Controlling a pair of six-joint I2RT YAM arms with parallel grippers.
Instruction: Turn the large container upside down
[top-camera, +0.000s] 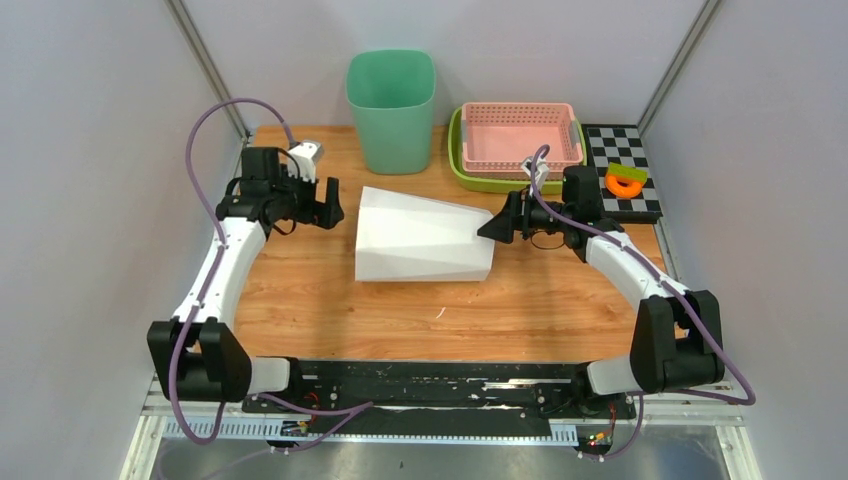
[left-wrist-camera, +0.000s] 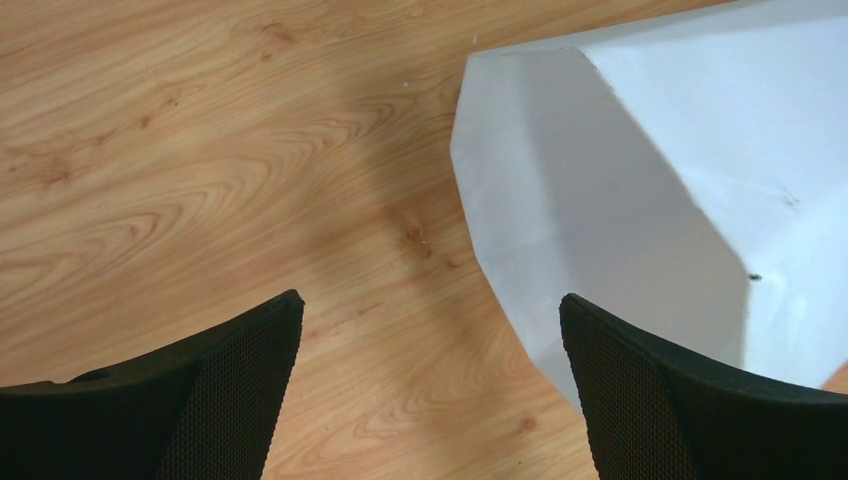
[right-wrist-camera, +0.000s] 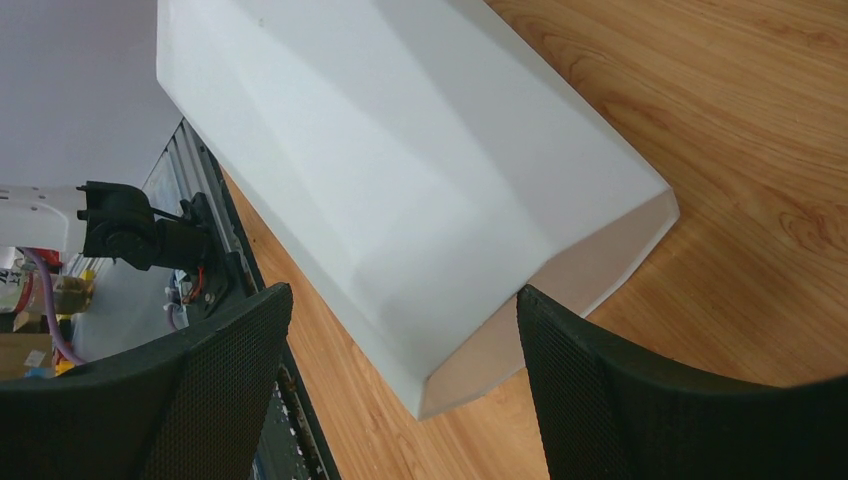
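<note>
The large container is a white faceted bin lying on its side mid-table, wide end to the left and narrow end to the right. My left gripper stands open just left of the wide end with a small gap; in the left wrist view the container fills the upper right, and mostly wood lies between the open left gripper jaws. My right gripper is open at the narrow end's far corner. In the right wrist view the container reaches down between the right gripper jaws, which are not closed on it.
A green bin stands upright at the back centre. To its right a pink basket sits in a lime tray. A checkerboard with an orange ring lies at the back right. Grey walls enclose the table.
</note>
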